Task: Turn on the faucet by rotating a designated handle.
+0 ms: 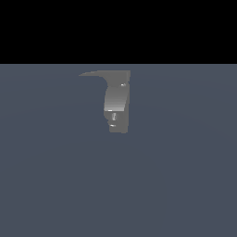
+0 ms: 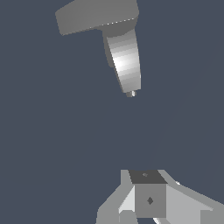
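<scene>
The faucet is a small grey upright object with a shiny curved body and a blocky lower part, standing on the dark floor. Its handle is a thin flat arm that sticks out from the top towards the exterior view's left and tapers to a point. In the wrist view the faucet body and the handle show well apart from my gripper. The fingertips sit together with no gap and hold nothing. Neither arm nor gripper shows in the exterior view.
A flat dark blue-grey floor lies all around the faucet. A black band fills the top of the exterior view. No other objects show.
</scene>
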Robot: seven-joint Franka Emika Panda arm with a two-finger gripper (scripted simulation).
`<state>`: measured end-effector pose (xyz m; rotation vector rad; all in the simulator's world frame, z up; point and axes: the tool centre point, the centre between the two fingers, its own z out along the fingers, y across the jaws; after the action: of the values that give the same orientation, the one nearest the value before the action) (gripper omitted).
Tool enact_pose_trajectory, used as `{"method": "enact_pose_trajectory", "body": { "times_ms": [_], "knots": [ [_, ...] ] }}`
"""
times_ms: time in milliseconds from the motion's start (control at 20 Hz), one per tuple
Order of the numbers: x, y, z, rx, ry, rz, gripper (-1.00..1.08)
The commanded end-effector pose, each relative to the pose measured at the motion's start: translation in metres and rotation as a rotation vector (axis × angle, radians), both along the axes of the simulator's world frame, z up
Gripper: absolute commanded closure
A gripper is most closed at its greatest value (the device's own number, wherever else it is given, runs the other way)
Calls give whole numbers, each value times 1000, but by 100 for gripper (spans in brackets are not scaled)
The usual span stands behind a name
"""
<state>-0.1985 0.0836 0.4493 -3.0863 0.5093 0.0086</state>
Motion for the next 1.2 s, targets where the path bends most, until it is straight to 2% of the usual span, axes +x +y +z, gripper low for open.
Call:
{"method": "enact_pose_trajectory", "body": {
  "times_ms": [0,600,1150],
  "knots": [
    [9,10,-7,1,0,-51,108],
    [62,52,-41,3,3,-292,108],
    [116,77,-72,5,4,-507,108]
  ]
}}
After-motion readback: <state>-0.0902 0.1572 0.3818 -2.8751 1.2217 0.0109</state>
